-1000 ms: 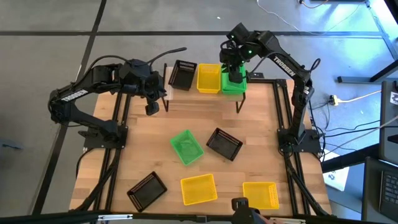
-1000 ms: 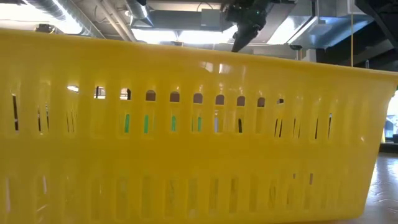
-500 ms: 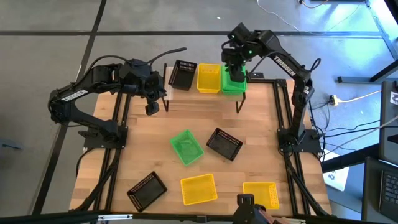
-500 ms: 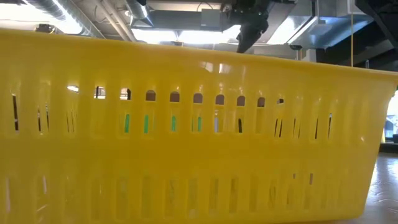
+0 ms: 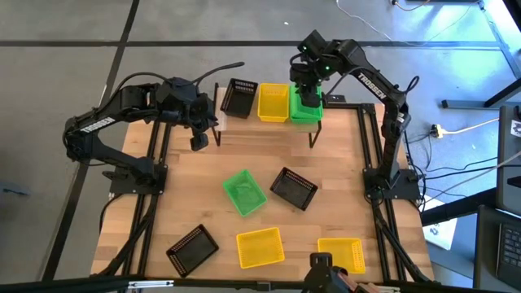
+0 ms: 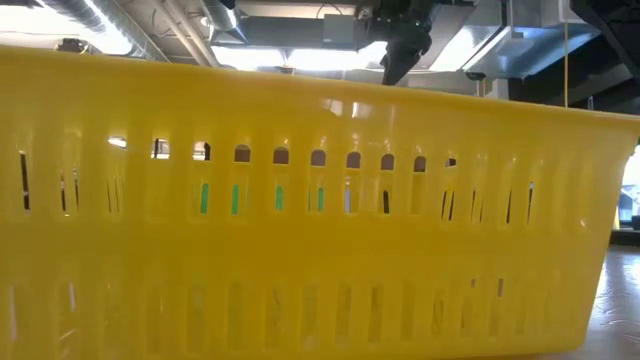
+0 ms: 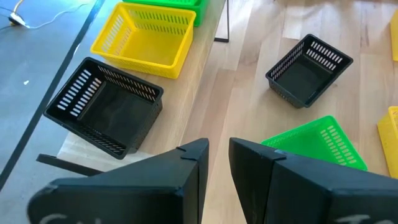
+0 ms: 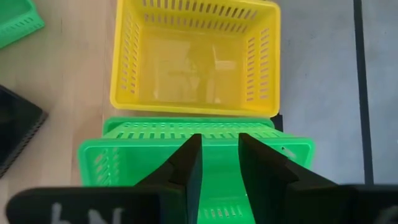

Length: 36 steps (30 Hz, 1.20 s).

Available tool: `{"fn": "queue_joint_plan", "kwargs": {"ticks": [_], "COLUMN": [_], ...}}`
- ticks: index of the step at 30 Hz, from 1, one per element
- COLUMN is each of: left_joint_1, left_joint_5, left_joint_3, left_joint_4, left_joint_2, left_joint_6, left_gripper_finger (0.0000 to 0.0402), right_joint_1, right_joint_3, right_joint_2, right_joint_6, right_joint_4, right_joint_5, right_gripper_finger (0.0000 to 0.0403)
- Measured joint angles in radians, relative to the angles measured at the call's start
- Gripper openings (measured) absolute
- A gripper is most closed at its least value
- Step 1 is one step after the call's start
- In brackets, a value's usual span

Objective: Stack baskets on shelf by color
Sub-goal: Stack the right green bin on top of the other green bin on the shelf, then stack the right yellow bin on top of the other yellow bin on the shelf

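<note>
Over at nine o'clock the left gripper (image 5: 198, 142) hangs just off the shelf's left end, fingers nearly together and holding nothing, exactly where it sat a second ago. This arm is only waiting.

On to the shelf (image 5: 217, 120) at twelve o'clock: a black basket (image 5: 239, 98) at its left end, a yellow basket (image 5: 273, 102) just beside it in the middle, then the green basket (image 5: 306, 110) at the right end.

That is where the change is. A second ago the right gripper (image 5: 304, 85) was just as high over the green basket; it has since crept a touch toward the back edge and for the last half second has held steady. The right wrist view shows its fingers (image 8: 186, 165) a little apart, over the green basket's far wall, beside the yellow basket, but whether they pinch that wall I cannot tell. My read: the green one is being seated or just let go.

Down the table, five baskets are unstacked: a green one (image 5: 245, 193) and a black one (image 5: 293, 188) at centre, then black (image 5: 192, 247), yellow (image 5: 260, 247) and yellow (image 5: 341, 255) along six o'clock. Plenty left.
</note>
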Motion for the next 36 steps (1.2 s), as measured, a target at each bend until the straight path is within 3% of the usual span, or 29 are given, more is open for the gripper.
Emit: {"fn": "queue_joint_plan", "kwargs": {"ticks": [7,18,22,31,36], "left_joint_1": [0.001,0.0,0.0,-0.023,-0.048], "left_joint_5": [-0.14,-0.142,-0.141,-0.122,-0.123], "left_joint_3": [0.0,0.0,0.0,0.0,0.0], "left_joint_4": [0.0,0.0,-0.003,-0.08,-0.087], "left_joint_2": [0.0,0.0,0.0,0.0,0.0], "left_joint_6": [0.001,0.001,-0.048,-0.083,-0.095], "left_gripper_finger": [0.0056,0.0056,0.0056,0.0056,0.0056], "right_joint_1": [-0.001,-0.005,0.015,0.223,0.357], "right_joint_3": [-0.051,-0.038,0.004,-0.006,-0.051], "right_joint_2": [0.0,-0.007,-0.041,-0.103,-0.118], "right_joint_6": [0.0,-0.002,0.0,-0.048,0.081], "right_joint_4": [0.012,0.015,-0.012,-0.174,-0.17], "right_joint_5": [0.0,0.029,-0.006,-0.08,-0.083], "right_gripper_finger": [0.0102,0.0102,0.0102,0.0102,0.0102]}}
